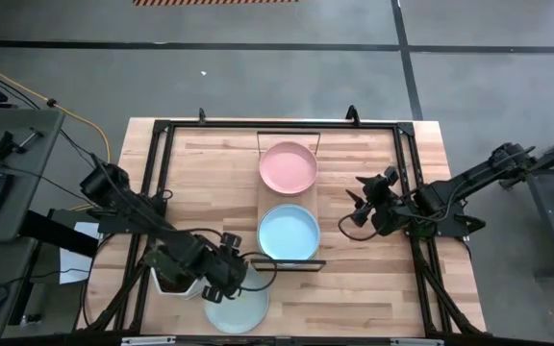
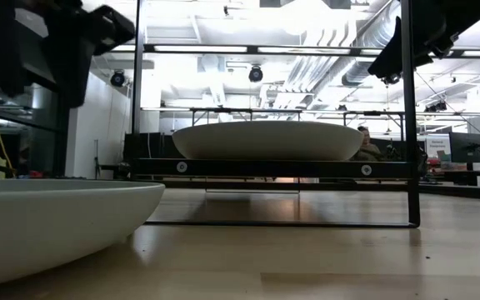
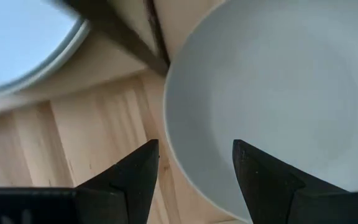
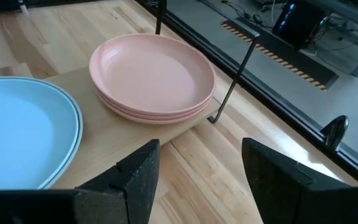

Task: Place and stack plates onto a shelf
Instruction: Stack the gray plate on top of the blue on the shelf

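Note:
A pale mint plate (image 1: pixel 239 309) rests on the table near its near edge, and fills the left foreground of the low view (image 2: pixel 48 225). My left gripper (image 1: pixel 227 276) hangs open just above the plate's far rim (image 3: pixel 182 162), one finger over the bare wood and the other over the plate's inside. The shelf (image 1: pixel 264 197) carries a stack of pink plates (image 4: pixel 151 74) at its far end and a light blue plate (image 1: pixel 289 233) at its near end. My right gripper (image 1: pixel 357 206) waits open to the right of the shelf.
A white pot (image 1: pixel 168 283) stands close to the left of the mint plate, under my left arm. A black metal frame (image 1: pixel 407 173) runs around the table. Bare wood (image 1: pixel 354 279) lies between the shelf and the right arm.

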`<state>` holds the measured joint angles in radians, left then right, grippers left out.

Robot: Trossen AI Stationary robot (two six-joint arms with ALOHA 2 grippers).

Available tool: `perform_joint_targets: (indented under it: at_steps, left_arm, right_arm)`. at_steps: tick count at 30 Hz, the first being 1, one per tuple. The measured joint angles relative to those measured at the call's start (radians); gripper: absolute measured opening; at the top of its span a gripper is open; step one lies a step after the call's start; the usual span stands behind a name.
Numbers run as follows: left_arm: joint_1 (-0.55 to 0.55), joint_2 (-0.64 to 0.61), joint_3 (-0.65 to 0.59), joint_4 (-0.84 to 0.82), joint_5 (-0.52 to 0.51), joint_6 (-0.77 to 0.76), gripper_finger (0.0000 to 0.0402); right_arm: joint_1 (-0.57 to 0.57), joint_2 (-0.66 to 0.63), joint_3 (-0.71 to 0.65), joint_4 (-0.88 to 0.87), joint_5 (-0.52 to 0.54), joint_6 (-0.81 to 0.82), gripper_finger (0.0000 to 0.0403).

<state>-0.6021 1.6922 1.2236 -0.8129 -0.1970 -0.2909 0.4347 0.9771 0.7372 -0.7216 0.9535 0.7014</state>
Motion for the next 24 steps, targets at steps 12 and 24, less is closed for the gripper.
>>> perform_joint_targets:
  at_steps: [12, 24]
  left_arm:
    - [0.050, 0.020, 0.000, -0.007, 0.105, -0.323, 0.0195]
    - [0.065, 0.139, -0.001, 0.001, 0.162, -0.353, 0.0195]
  right_arm:
    - [0.000, 0.000, 0.000, 0.000, -0.003, -0.001, 0.0210]
    - [0.000, 0.000, 0.000, 0.000, -0.003, -0.002, 0.0210]
